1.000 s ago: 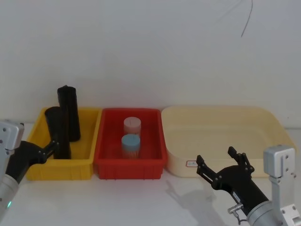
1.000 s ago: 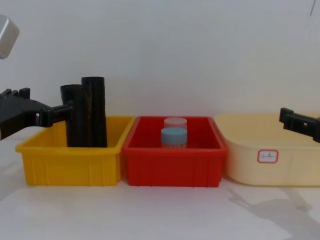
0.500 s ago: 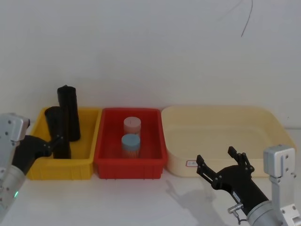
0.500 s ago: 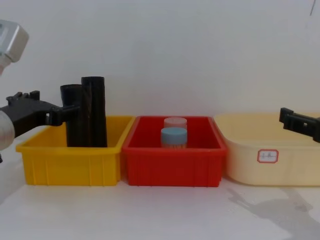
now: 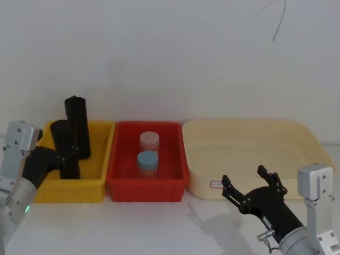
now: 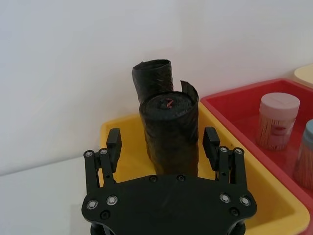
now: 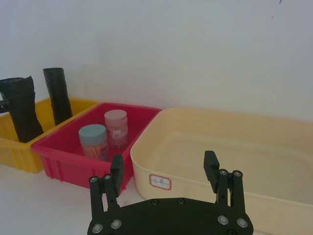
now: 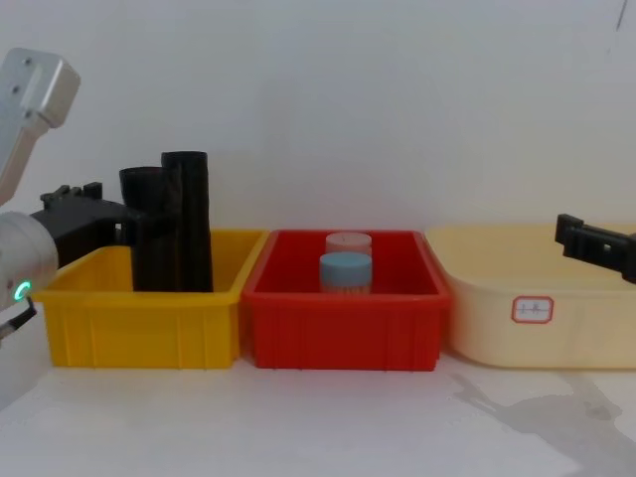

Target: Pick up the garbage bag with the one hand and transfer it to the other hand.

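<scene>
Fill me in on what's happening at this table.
The left gripper is reaching into the yellow bin. Its open fingers sit on either side of the garbage bag, the shorter, crinkly roll standing in front of a taller black roll. It has not closed on the bag, and the roll stands upright in the bin. The right gripper hovers open in front of the cream tub, holding nothing.

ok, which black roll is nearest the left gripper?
The shorter, crinkly garbage bag, flanked by the open left gripper; the taller roll stands behind it.
</scene>
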Controlling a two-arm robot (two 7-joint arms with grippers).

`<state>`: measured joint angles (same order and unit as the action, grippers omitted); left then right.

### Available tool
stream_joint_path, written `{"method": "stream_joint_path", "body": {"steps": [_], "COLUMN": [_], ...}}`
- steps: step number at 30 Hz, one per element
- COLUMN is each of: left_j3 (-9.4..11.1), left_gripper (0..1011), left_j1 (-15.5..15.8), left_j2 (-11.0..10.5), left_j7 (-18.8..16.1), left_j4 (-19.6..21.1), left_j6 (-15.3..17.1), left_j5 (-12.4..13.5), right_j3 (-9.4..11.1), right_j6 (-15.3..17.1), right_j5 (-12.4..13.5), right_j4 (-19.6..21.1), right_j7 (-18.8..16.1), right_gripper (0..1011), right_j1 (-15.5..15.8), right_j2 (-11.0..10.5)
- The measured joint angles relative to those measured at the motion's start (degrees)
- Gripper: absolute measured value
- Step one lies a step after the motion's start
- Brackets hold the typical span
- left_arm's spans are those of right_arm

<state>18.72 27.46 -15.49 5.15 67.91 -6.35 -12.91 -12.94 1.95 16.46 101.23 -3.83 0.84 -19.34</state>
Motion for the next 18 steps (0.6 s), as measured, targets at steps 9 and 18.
{"method": "stream_joint_path", "body": {"steps": [9,18], "left_j3": [0.12,0.10], "left_gripper": [1000,875], "left_j1": [3.53,5.92], "left_j2": [1.75,2.83], "left_j7": [2.19,4.82], "left_j4": [-5.64,-9.17], "left_j6": [-1.92,-2.50], "left_j5": [-0.20,-0.85], "right_j3": [0.00,0.00], "right_j6": [0.00,0.00], "right_j5": [0.00,0.00], "right_j4": [0.00,0.00], "right_j7": [0.00,0.00], "right_gripper": [1002,1001], "right_j1": [0.00,0.00], "right_j2": [0.00,0.00]}}
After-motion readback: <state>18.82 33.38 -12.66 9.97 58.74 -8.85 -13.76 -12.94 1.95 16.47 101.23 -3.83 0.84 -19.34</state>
